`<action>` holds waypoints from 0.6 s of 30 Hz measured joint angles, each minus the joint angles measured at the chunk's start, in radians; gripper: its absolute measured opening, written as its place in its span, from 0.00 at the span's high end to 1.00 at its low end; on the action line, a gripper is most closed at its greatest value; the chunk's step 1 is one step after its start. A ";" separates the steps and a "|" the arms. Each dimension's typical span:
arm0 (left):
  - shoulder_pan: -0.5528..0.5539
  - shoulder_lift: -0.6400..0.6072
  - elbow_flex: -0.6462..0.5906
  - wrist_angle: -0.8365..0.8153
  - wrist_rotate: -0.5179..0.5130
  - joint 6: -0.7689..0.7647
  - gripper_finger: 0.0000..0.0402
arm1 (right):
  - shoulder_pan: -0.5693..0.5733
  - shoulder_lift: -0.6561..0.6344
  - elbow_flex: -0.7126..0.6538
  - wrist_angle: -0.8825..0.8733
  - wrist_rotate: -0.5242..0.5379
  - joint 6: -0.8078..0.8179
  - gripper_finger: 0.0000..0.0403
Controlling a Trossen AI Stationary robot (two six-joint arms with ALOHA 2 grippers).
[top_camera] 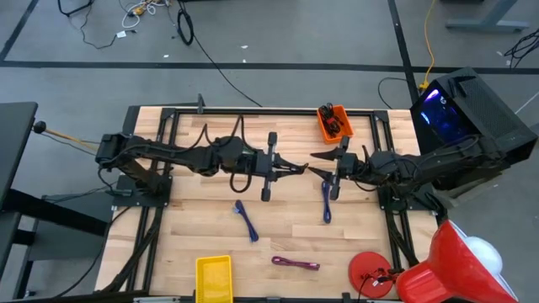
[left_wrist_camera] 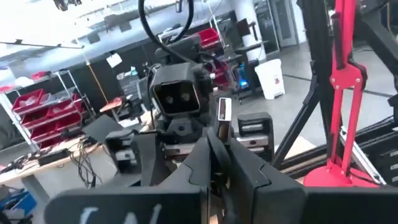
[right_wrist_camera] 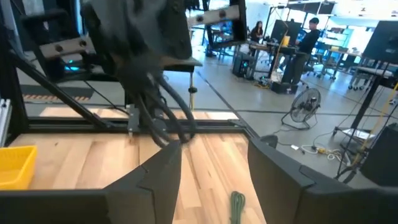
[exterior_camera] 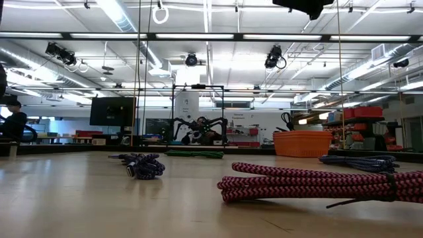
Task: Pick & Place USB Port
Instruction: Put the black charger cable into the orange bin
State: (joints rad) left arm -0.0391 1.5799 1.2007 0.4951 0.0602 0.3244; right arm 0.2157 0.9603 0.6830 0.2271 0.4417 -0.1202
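Both arms hover over the table's middle with their tips almost meeting. My left gripper (top_camera: 301, 167) (left_wrist_camera: 210, 146) points toward the table's right, its fingers closed to a point. My right gripper (top_camera: 319, 165) (right_wrist_camera: 214, 163) faces it, open. A small silver plug-like piece (left_wrist_camera: 224, 111) shows just past the left fingertips. Coiled cables lie on the wood: two blue ones (top_camera: 246, 220) (top_camera: 327, 203), a purple-pink one (top_camera: 295, 263) (exterior_camera: 317, 184) and a green one (right_wrist_camera: 237, 203) (exterior_camera: 193, 153). My left gripper has its fingers together, with the silver piece (left_wrist_camera: 224, 111) right above their tips. I cannot tell whether it touches that piece.
An orange bin (top_camera: 333, 123) (exterior_camera: 302, 143) sits at the far edge, and a yellow bin (top_camera: 213, 277) (right_wrist_camera: 15, 163) at the near edge. A red round object (top_camera: 370, 273) lies near the near right corner. A black frame borders the table.
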 joint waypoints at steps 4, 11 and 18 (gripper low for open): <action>0.001 0.006 0.000 0.018 0.006 0.000 0.93 | -0.006 0.021 0.000 0.035 -0.041 -0.011 0.53; 0.001 0.006 0.000 0.027 0.006 0.000 0.93 | -0.006 0.031 0.000 0.078 -0.042 -0.038 0.54; 0.001 0.006 0.000 0.025 0.022 0.000 0.93 | -0.005 0.035 0.000 0.079 -0.043 -0.043 0.77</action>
State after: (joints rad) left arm -0.0380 1.5856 1.2007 0.5196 0.0824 0.3248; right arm 0.2104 0.9953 0.6830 0.3063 0.3987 -0.1635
